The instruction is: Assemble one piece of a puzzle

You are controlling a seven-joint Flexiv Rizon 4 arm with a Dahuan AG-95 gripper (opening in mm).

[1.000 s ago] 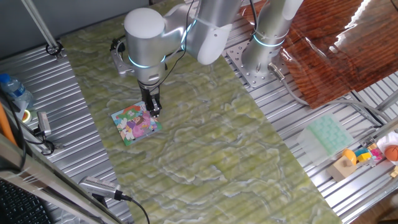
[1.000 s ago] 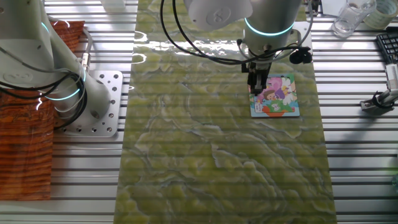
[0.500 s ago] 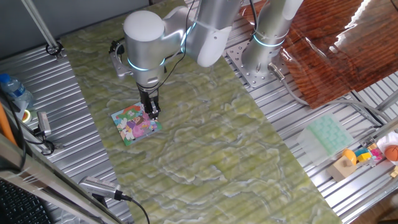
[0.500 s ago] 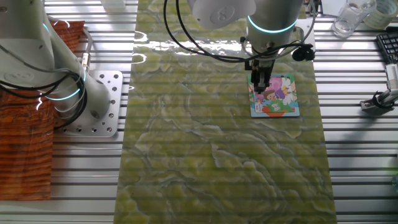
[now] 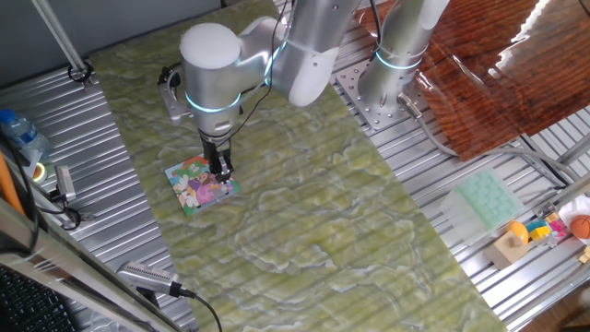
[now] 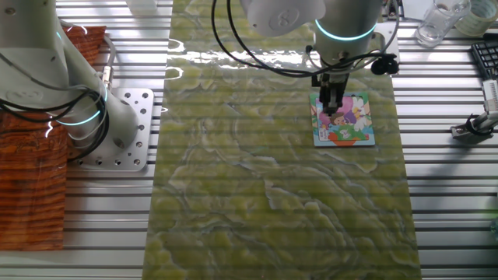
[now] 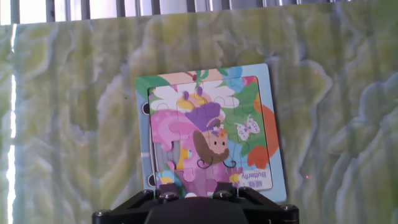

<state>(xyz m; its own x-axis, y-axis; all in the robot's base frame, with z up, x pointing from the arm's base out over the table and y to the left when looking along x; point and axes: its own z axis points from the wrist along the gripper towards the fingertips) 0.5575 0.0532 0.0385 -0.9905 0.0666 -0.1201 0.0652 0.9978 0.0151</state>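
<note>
From my seat I read the scene left to right. In the one fixed view the puzzle lies flat on the green marbled mat over the ribbed metal bench, toward the left end of the mat, and the hand stands straight above its right part, fingertips at or just over the picture. In the other fixed view the same puzzle sits near the mat's right edge with the hand over its upper left area. The hand view looks down on the puzzle: blue border, pink, green and yellow cartoon, and the picture reads nearly whole, though the lowest strip next to the hand's body is cut off from me. I cannot find the piece as a separate thing anywhere; if it is pinched at the fingertips, it is too small and too hidden to make out. Likewise I cannot tell how wide the fingers stand: they look close together from both sides, but the tips are never clearly shown. My judgement is that the hand is still moving across above the puzzle and the work is not yet at placement: what remains is seating the piece flush in its gap, letting go and lifting clear.
</note>
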